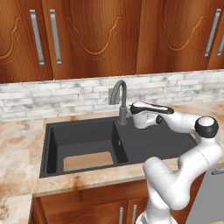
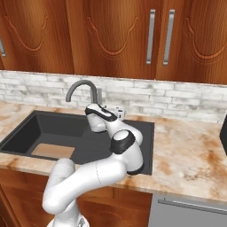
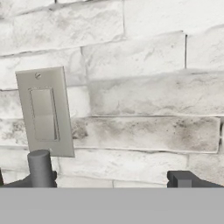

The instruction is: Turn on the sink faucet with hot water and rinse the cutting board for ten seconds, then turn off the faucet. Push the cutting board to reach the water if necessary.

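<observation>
Below brick backsplash (image 1: pixel 65 94), marble counter (image 1: pixel 22 140), black sink (image 1: pixel 144 142)

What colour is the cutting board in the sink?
Light tan wood; the cutting board shows best in the left base view.

Matte black sink (image 1: pixel 144 146), dark grey faucet (image 1: pixel 120 98), light tan cutting board (image 1: pixel 88 160), mottled whitish brick wall (image 3: pixel 148 87).

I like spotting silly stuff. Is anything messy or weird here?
Not really. The only unusual thing: a board lies flat in the bottom of the sink rather than on the counter. The faucet is dry, and nothing looks spilled or broken.
</observation>
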